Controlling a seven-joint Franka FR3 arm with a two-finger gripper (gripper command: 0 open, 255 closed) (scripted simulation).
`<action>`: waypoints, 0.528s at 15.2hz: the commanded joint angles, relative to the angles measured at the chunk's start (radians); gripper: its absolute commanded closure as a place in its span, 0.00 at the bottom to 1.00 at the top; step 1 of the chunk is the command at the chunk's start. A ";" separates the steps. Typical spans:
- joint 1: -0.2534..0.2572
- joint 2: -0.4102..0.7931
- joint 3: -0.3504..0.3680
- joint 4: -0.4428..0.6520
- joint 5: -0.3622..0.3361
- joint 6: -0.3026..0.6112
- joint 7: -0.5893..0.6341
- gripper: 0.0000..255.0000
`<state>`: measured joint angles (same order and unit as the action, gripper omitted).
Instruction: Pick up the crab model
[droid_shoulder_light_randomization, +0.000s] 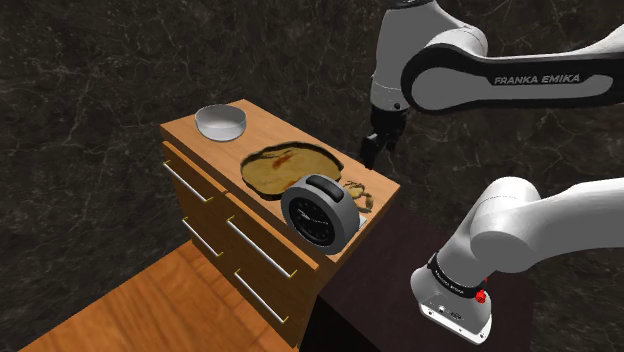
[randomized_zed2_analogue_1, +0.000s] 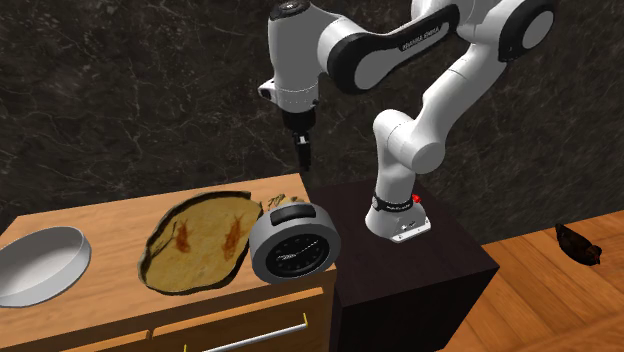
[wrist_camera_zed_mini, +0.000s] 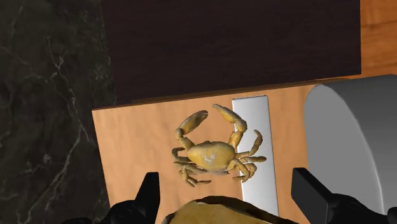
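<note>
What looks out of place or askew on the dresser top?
The round clock stands at the very front edge of the dresser, near its corner, which looks precarious. The crab model lies partly over a pale grey strip that I cannot identify. Nothing looks spilled or broken.

Black gripper (randomized_zed2_analogue_1: 304, 152) above dresser (randomized_zed2_analogue_1: 110, 215), clock (randomized_zed2_analogue_1: 293, 247), plate (randomized_zed2_analogue_1: 195, 240), bowl (randomized_zed2_analogue_1: 40, 265)

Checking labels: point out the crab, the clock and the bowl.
crab (wrist_camera_zed_mini: 213, 154), wrist view, on its shell.
clock (droid_shoulder_light_randomization: 316, 212), shoulder view, on its dark face.
bowl (droid_shoulder_light_randomization: 221, 123), shoulder view, on its inner wall.
</note>
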<state>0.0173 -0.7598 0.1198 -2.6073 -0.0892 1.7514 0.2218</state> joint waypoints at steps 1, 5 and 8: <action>0.000 -0.001 0.027 -0.061 0.002 0.067 0.051 0.00; -0.008 0.056 0.089 -0.160 0.000 0.229 0.159 0.00; -0.023 0.131 0.142 -0.216 -0.013 0.361 0.251 0.00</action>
<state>0.0026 -0.6549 0.2465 -2.8088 -0.0946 2.0674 0.4436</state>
